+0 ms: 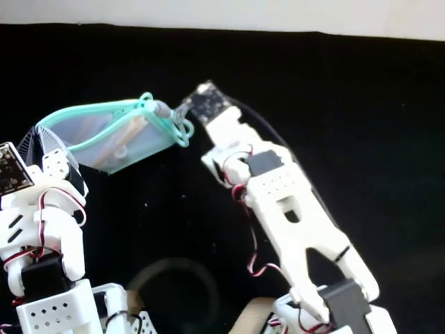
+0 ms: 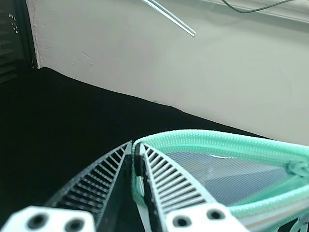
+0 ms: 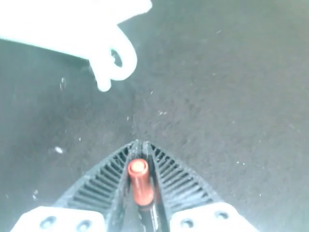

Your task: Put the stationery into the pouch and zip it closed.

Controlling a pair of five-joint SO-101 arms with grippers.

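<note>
Closest in, the left gripper [image 2: 134, 148] is pinched together on one end of the pouch [image 1: 115, 136], lifting that end off the black bench [image 1: 348, 104]. By my reading it is there as an anchor, so the mouth stays up and the pouch cannot slide when something is pushed in. From that grip the teal zip [image 2: 217, 140] runs outward in two separate bands, so the mouth looks open, and pale long shapes show through the mesh side, though I can't tell what they are. At the far end of the pouch, just beside its zip loop [image 3: 115, 62], sits the right gripper [image 3: 138, 145], clamped on a red-capped marker [image 3: 139, 182] that lies along its fingers, cap pointing forward, which looks lined up for a lengthwise feed. The marker is outside the pouch, so zipping is some way off. Beyond the bench stands a pale wall [image 2: 193, 72].
</note>
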